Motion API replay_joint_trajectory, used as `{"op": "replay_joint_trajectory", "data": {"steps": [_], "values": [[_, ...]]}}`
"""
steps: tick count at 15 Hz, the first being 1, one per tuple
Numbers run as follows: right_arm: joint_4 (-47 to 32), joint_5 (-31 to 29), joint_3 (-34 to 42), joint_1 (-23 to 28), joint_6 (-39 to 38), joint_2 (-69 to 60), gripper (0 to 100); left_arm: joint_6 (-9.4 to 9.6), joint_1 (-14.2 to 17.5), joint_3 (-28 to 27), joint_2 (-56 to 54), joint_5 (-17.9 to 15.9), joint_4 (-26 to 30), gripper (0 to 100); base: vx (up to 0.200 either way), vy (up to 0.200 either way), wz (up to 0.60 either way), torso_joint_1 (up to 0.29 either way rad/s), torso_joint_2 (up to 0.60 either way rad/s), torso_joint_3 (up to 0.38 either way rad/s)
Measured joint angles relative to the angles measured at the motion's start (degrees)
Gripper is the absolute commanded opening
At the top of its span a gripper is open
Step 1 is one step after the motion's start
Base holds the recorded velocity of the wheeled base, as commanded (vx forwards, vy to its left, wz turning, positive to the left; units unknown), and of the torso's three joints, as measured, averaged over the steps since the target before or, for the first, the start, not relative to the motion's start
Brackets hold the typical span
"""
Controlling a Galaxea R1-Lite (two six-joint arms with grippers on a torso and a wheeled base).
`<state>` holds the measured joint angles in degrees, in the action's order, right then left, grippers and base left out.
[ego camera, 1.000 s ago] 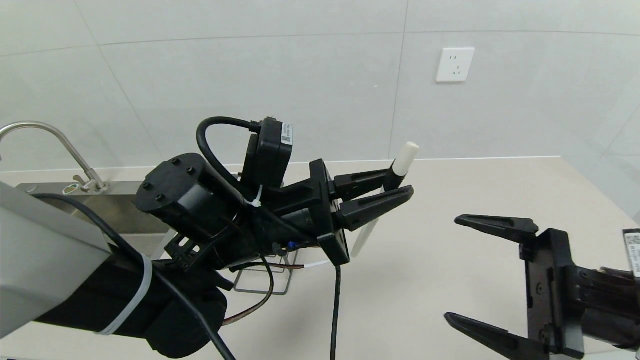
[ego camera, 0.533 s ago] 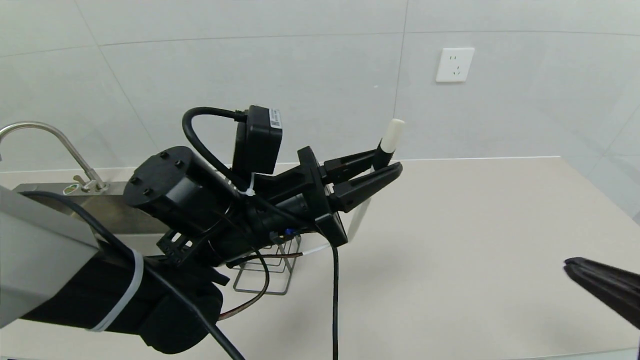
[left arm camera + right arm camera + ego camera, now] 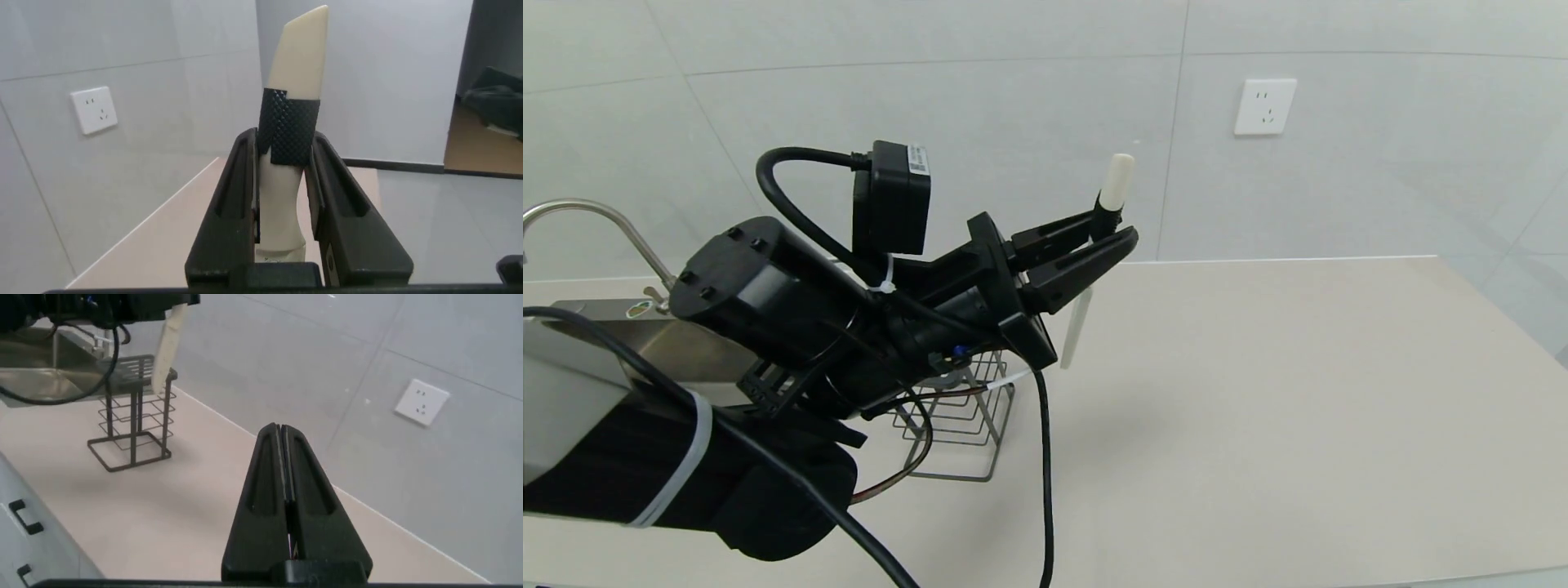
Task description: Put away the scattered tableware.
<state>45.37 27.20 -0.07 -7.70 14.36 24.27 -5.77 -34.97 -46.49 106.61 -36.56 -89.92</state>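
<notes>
My left gripper (image 3: 1115,231) is shut on a white utensil (image 3: 1117,173) with a black band, holding it nearly upright in the air above the beige counter (image 3: 1258,392). The utensil's thin lower end (image 3: 1076,327) hangs just right of and above a wire rack (image 3: 960,420). In the left wrist view the fingers (image 3: 237,188) clamp the black band, and the utensil (image 3: 298,45) sticks out past them. In the right wrist view my right gripper (image 3: 282,437) is shut with nothing in it, well away from the rack (image 3: 131,416) and the held utensil (image 3: 167,343).
A steel sink (image 3: 613,331) with a curved faucet (image 3: 596,216) lies at the left, behind the rack. A tiled wall with a socket (image 3: 1264,106) bounds the counter's back. The counter's right half is bare.
My left gripper has risen and moved left with the utensil, nearer the rack. My right gripper, open a second ago, has left the head view to the right and is shut now.
</notes>
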Motion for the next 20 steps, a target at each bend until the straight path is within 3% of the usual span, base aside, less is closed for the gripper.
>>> {"op": "replay_joint_trajectory", "data": {"steps": [2, 6, 8, 11, 13, 15, 18, 20], "values": [[-14.48, -2.89, 0.05, 0.57, -0.51, -9.56, 0, 0.02, 0.0, 0.0, -0.18, 0.0, -0.02, 0, 0.0, 0.0, 0.0, 0.0, 0.0, 0.0], [-24.41, -5.88, 0.07, 1.04, -3.88, -17.03, 0, 0.66, 0.0, 0.11, -0.57, -0.06, 0.0, 0, 0.0, 0.0, 0.0, 0.0, 0.0, 0.0], [-26.11, -5.77, 0.07, -0.1, -3.67, -18.1, 0, 1.72, 0.0, 0.24, -1.07, -0.11, 0.0, 0, 0.0, 0.0, 0.0, 0.0, 0.0, 0.0], [-25.06, -6.51, 0.07, -5.57, -3.63, -18.79, 0, 1.85, 0.0, 0.46, -2.19, -0.17, -0.02, 0, 0.0, 0.0, 0.0, 0.0, 0.0, 0.0], [-25.1, -13.35, 0.07, -6.12, -3.78, -18.93, 0, 1.89, 0.0, 0.52, -2.72, -0.13, -0.02, 0, 0.0, 0.0, 0.0, 0.0, 0.0, 0.0], [-29.78, -20.74, 0.07, -2.22, -4.92, -18.96, 0, 1.91, 0.0, 0.52, -3.11, -0.11, -0.02, 0, 0.0, 0.0, 0.0, 0.0, 0.0, 0.0], [-42.91, -25.1, 0.07, 5.64, -7.77, -21.36, 0, 1.91, 0.15, 0.72, -3.66, -0.09, 0.0, 0, 0.0, 0.0, 0.0, 0.0, 0.0, 0.0], [-44.93, -27.2, 0.07, 7.4, -12.07, -23.06, 0, 1.91, 1.46, 1.16, -4.01, -0.04, -0.02, 0, 0.0, 0.0, 0.0, 0.0, 0.0, 0.0]]}}
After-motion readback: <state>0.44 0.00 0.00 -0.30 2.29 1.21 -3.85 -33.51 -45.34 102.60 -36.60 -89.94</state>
